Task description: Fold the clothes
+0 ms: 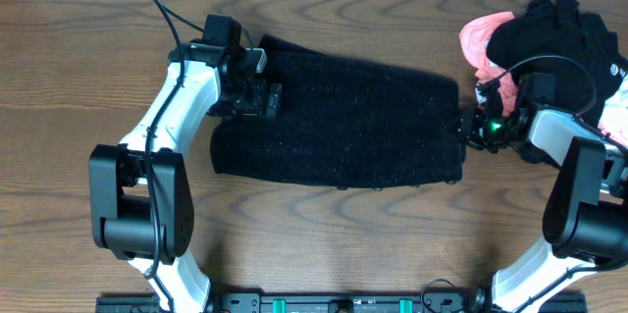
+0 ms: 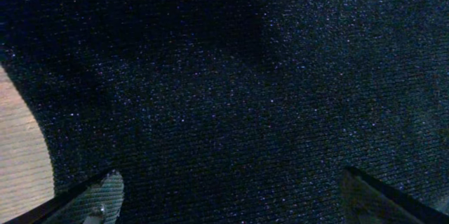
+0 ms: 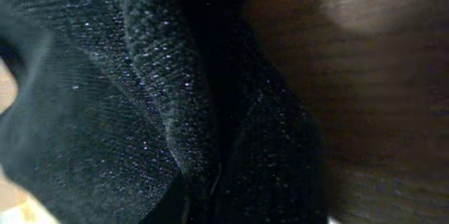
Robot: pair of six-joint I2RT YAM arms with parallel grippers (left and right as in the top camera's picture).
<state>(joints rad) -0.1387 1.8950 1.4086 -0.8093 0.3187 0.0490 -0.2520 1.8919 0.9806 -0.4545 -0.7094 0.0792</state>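
The clothes (image 1: 339, 122) are one black fuzzy knit garment with glittery specks, lying as a wide rectangle in the middle of the wooden table (image 1: 98, 58). A few tiny pale buttons (image 1: 379, 187) dot its near edge. My left gripper (image 1: 270, 97) hovers over the garment's upper left corner, open; in the left wrist view its fingertips (image 2: 98, 194) stand far apart above flat knit (image 2: 245, 76). My right gripper (image 1: 469, 129) sits at the garment's right edge. In the right wrist view a bunched fold of knit (image 3: 161, 90) runs down into its jaws (image 3: 217, 199), which hide behind the fabric.
A heap of other clothing lies at the back right: a pink piece (image 1: 483, 38) and a black pile (image 1: 559, 33), close behind the right arm. Bare wood (image 3: 379, 76) shows right of the pinched fold. Both arm bases stand at the near edge.
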